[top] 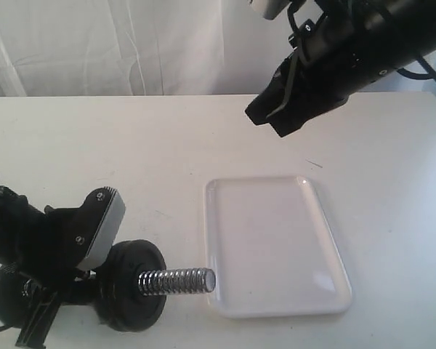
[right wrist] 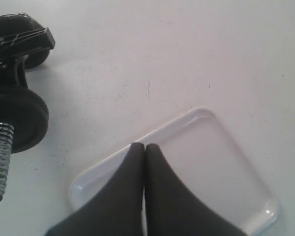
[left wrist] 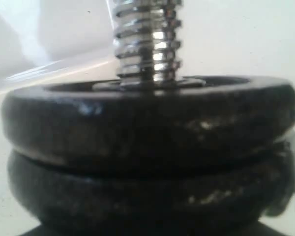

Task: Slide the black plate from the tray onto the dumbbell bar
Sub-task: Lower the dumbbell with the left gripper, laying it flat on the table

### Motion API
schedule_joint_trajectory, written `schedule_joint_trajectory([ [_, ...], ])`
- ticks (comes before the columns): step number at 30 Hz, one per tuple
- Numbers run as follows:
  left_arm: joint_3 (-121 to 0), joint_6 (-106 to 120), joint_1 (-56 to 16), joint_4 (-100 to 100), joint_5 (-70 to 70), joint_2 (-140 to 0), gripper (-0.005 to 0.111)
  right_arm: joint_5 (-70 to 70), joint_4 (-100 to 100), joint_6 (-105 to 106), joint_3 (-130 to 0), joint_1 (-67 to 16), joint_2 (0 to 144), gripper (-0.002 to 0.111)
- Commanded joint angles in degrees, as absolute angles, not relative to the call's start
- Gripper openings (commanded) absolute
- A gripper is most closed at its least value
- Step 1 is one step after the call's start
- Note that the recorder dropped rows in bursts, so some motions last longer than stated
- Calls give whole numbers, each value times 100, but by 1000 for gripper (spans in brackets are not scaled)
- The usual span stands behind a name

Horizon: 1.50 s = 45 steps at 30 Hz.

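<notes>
**Right fingers closed above the tray; black plate sits on the bar at lower left**

The two dark fingers [right wrist: 132, 187] of the right gripper [right wrist: 145, 146] are pressed together along their length and hold nothing. In the right wrist view they hang over the near corner of the tray [right wrist: 221, 167]. In the exterior view the right gripper [top: 270, 123] hovers at the upper right of the frame, clear of the table [top: 131, 145] and above the tray's far edge.

The left gripper [top: 62, 291] is at the lower left of the exterior view, down at the dumbbell bar [top: 178, 281]. Its fingers are hidden by the arm and the weights, so I cannot tell whether they are clamped or apart.

The black plate [top: 131, 287] is threaded on the bar, left of the tray [top: 276, 240] and off it. In the left wrist view the black plate [left wrist: 147, 123] fills the frame rim-on. A second black disc [left wrist: 147, 196] lies flat against it, and the chrome thread of the bar [left wrist: 147, 44] rises from its centre.

The bar's threaded end points right. In the exterior view its tip lines up with the tray's left rim. The right wrist view shows bare table between the bar [right wrist: 0, 157] and the tray. Another round black piece [top: 11, 294] sits on the bar's other end.
</notes>
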<state>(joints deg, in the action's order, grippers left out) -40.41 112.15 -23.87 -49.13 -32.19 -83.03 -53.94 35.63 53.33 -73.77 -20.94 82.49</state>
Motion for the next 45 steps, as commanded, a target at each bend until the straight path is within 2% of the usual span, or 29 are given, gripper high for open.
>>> schedule_joint_trajectory([
  [1,-4645,11142,-2424,-9995,-2875,-8077,0,-5321,3485,5173,-7392,-2052,8210,0],
  [4,-4926,10847,-2424,-9995,-2197,-8123,0,-5321,3485,5105,-7392,-2052,8210,0],
  [12,-5307,9842,-2424,-9995,-2059,-8928,0,-5331,3485,5071,-7392,-2052,8210,0],
  [18,-5471,8736,-2424,-9995,-1431,-9375,0,-5331,3485,5071,-7392,-2052,8210,0],
  [33,-5738,6843,-2424,-9995,-944,-9549,0,-5490,3485,4964,-7392,-2052,8210,0],
  [45,-5738,5950,-2770,-9995,-699,-9931,0,-5641,3485,4904,-7392,-2052,8210,0],
])
